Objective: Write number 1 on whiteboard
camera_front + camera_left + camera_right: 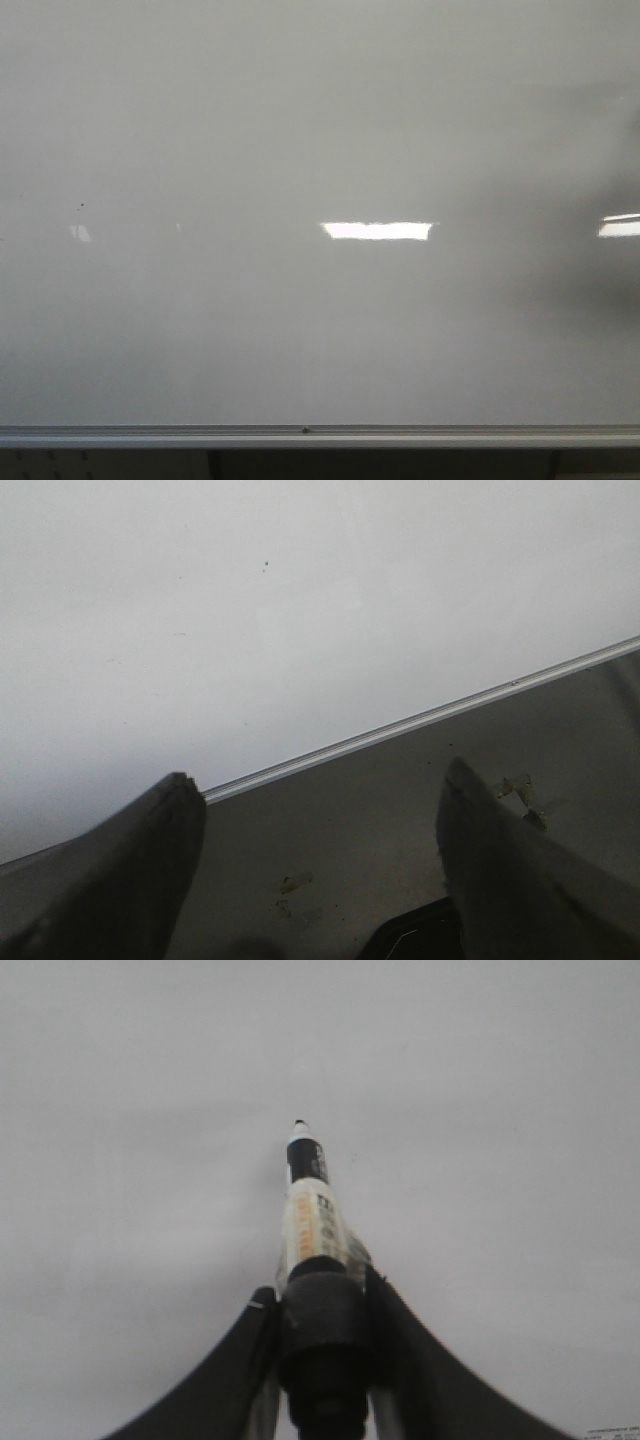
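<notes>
The whiteboard (pixel 320 130) fills the front view, glossy pale grey-white, with bright light reflections, a tiny dark speck (pixel 81 205) and a silver rail (pixel 320 434) along its lower edge. No stroke shows on it. Neither gripper shows in the front view. In the right wrist view my right gripper (pixel 318 1285) is shut on a white marker (pixel 312 1215) with a black band and an uncapped tip pointing at the whiteboard (pixel 500 1110). I cannot tell if the tip touches. In the left wrist view my left gripper (pixel 320 780) is open and empty, near the rail (pixel 420 720).
Below the rail in the left wrist view lies a dark grey surface (pixel 350 820) with small yellowish stains (pixel 295 883), and a black object's corner (pixel 410 940) sits between the fingers. A dark shadow falls on the board's right side (pixel 610 170).
</notes>
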`<state>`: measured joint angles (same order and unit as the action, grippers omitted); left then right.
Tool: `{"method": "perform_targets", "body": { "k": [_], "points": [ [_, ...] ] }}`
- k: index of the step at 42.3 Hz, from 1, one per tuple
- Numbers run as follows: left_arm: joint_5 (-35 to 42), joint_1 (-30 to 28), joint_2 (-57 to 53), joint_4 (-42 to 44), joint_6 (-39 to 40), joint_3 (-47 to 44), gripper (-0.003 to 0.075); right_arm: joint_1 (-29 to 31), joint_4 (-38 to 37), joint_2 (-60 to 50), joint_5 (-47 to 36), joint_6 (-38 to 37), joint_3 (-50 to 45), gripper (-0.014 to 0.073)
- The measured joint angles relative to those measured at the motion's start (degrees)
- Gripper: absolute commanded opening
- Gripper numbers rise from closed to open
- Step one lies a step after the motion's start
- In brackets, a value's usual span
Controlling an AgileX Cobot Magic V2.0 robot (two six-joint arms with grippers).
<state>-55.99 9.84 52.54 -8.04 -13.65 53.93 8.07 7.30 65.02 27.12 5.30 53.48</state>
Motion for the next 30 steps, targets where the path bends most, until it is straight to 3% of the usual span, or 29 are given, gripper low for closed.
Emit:
{"method": "perform_targets", "body": {
  "k": [17,30],
  "points": [
    [0.1,0.0,0.0,0.0,0.0,0.0,0.0480,0.0,0.8,6.4,-2.0,0.1,5.3,-0.0076],
    [0.1,0.0,0.0,0.0,0.0,0.0,0.0480,0.0,1.3,10.1,11.7,0.1,5.5,-0.0076]
  ]
}}
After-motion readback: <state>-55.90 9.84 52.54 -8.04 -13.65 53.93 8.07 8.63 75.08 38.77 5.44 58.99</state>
